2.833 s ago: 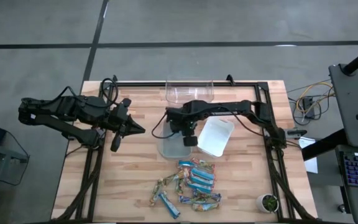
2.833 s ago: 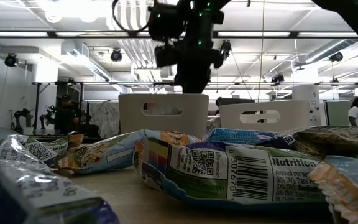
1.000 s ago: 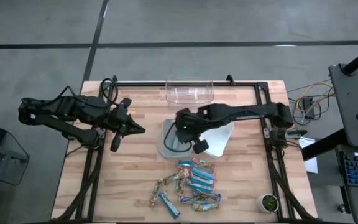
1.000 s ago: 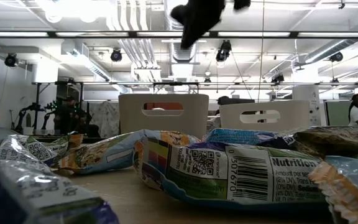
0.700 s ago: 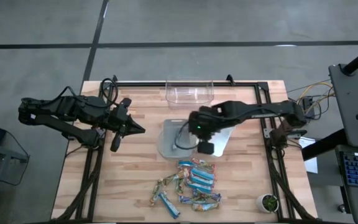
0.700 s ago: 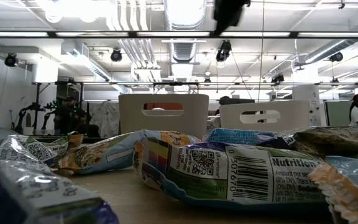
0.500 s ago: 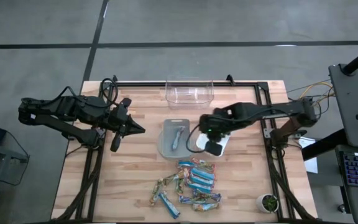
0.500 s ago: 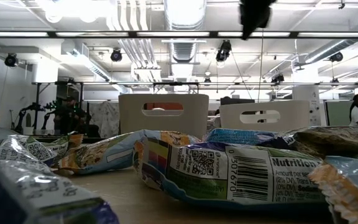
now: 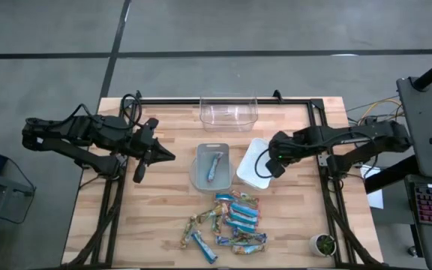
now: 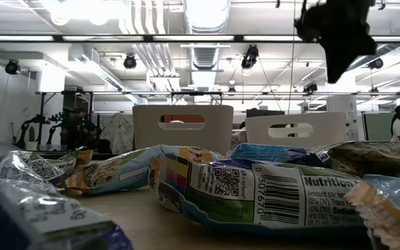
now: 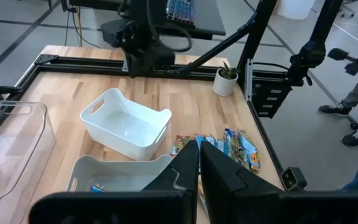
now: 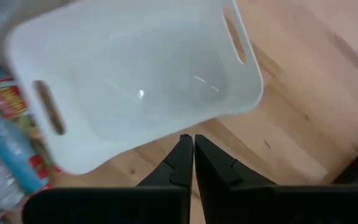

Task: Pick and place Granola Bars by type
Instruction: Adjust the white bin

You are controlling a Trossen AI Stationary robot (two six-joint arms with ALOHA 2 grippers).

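Several granola bars (image 9: 228, 222), blue and greenish-gold, lie in a loose pile near the table's front edge and fill the foreground of the low view (image 10: 255, 191). One blue bar (image 9: 214, 166) lies flat inside the grey bin (image 9: 198, 177). My right gripper (image 9: 276, 168) is shut and points down above the right rim of the white bin (image 9: 253, 171). In its wrist view its fingertips (image 12: 188, 140) stand over bare table beside that bin (image 12: 135, 81). My left gripper (image 9: 168, 156) waits shut above the table's left part, holding nothing.
A clear bin (image 9: 229, 112) stands at the far edge. The grey and white bins sit side by side mid-table, with the pile just in front of them. A small potted plant (image 9: 323, 243) is at the near right corner. A black frame (image 9: 317, 120) borders the table.
My right gripper has swept from above the grey bin toward the table's right edge, across the white bin to its right rim. It has risen a little and rolled about its own axis. The blue bar in the grey bin has come into view behind it.
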